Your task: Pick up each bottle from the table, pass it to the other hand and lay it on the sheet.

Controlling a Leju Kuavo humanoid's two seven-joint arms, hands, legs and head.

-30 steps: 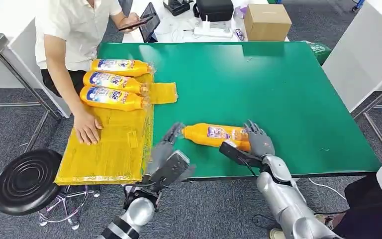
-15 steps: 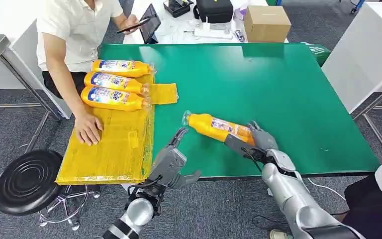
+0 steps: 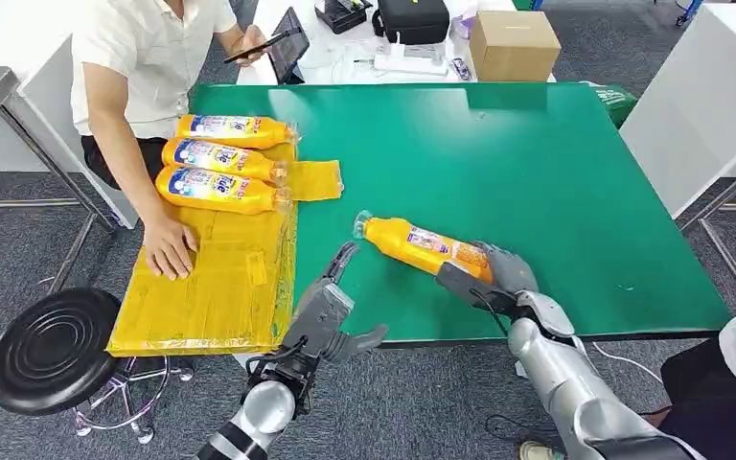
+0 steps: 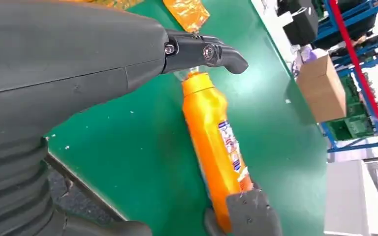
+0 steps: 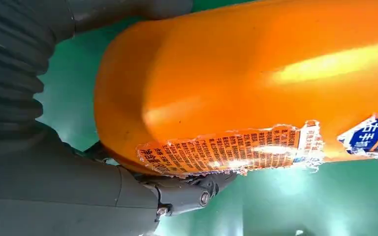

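Observation:
My right hand (image 3: pixel 492 275) grips the base end of an orange bottle (image 3: pixel 420 244) over the green table (image 3: pixel 537 172), its clear cap pointing toward the yellow sheet (image 3: pixel 211 278). The left wrist view shows the same bottle (image 4: pixel 216 147) slanting, with the right hand (image 4: pixel 243 216) on its lower end. The bottle's orange body (image 5: pixel 226 150) fills much of the right wrist view. My left hand (image 3: pixel 326 311) hovers open near the table's front edge, short of the cap. Three more orange bottles (image 3: pixel 218 158) lie side by side at the far end of the sheet.
A person sits at the table's left, one hand (image 3: pixel 168 246) flat on the sheet, the other holding a phone (image 3: pixel 266 44). A black stool (image 3: pixel 53 347) stands at lower left. A cardboard box (image 3: pixel 513 42) and black cases sit on the far table.
My right hand has moved down and swung the bottle's cap end away from the front edge. The left hand has shifted slightly and stayed open.

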